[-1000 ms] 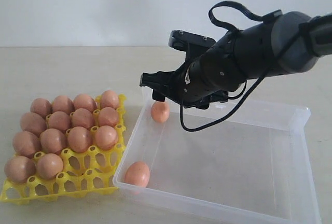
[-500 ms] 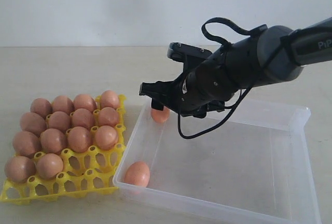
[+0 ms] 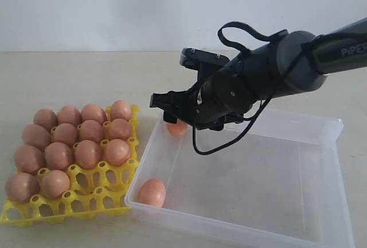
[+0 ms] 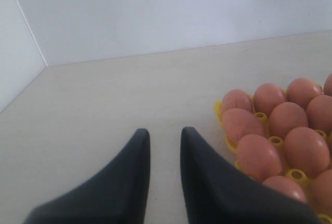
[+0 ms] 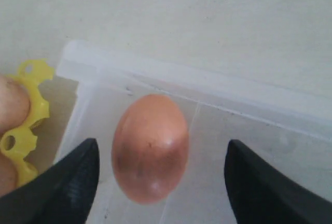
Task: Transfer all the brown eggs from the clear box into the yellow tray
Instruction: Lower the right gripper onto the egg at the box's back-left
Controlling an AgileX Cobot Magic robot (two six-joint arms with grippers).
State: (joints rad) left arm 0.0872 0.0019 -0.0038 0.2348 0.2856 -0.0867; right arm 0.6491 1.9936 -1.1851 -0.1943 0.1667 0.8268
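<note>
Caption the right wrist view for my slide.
Open jaws flank a brown egg in the clear box, yellow tray alongside.

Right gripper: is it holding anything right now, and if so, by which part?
Nothing is held. The right gripper stands wide open around a brown egg in a corner of the clear box, with a gap on each side.

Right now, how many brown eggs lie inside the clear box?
2. One egg lies in the far corner of the clear box beside the yellow tray, under the right pincer; the other egg in the near corner. The arm may hide more.
</note>
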